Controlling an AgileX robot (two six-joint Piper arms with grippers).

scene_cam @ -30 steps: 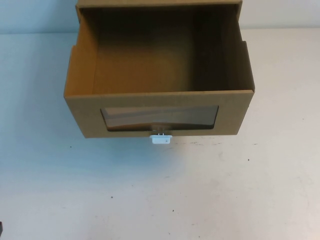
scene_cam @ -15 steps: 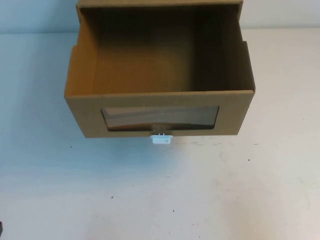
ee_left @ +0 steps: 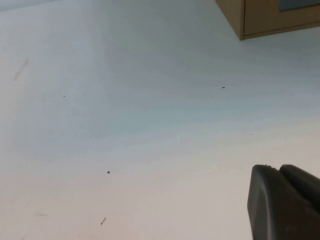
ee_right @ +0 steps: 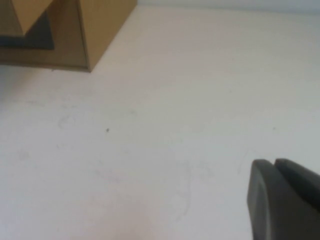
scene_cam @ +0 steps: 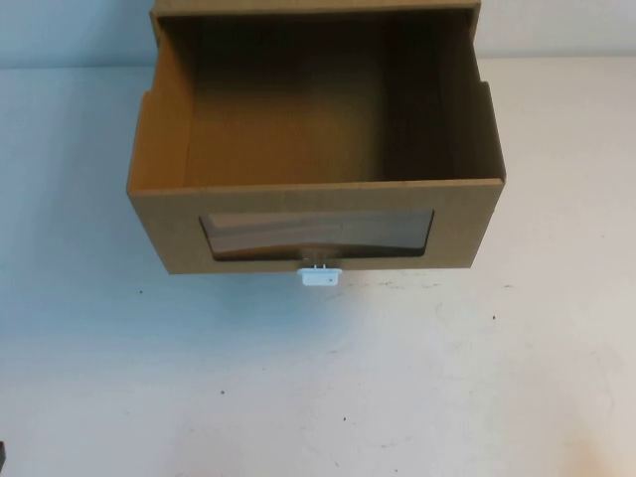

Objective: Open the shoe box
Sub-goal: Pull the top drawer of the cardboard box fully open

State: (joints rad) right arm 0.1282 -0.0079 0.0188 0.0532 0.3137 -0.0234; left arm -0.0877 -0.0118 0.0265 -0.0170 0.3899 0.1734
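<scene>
The brown cardboard shoe box [scene_cam: 164, 224] stands open at the middle of the desk's far edge, its top uncovered and its inner walls and floor in plain sight from the high view. A clear window [scene_cam: 318, 234] is cut into the wall that faces the desk's near edge. A small white pull tab [scene_cam: 320, 277] sticks out just below the window, at the foot of that wall, over the pale desk [scene_cam: 397, 378].

The left gripper [ee_left: 279, 172] hangs low over bare desk on the near side of the box. Its dark fingers [ee_left: 265, 200] are pressed together with only a seam between them, and they hold nothing. A lower corner of the box [ee_left: 270, 17] shows well apart from it.

The right gripper [ee_right: 275, 167] hangs likewise over bare desk towards the near edge. Its fingers [ee_right: 265, 200] are closed on each other and empty, well clear of the box corner [ee_right: 100, 30] seen from its own wrist camera.
</scene>
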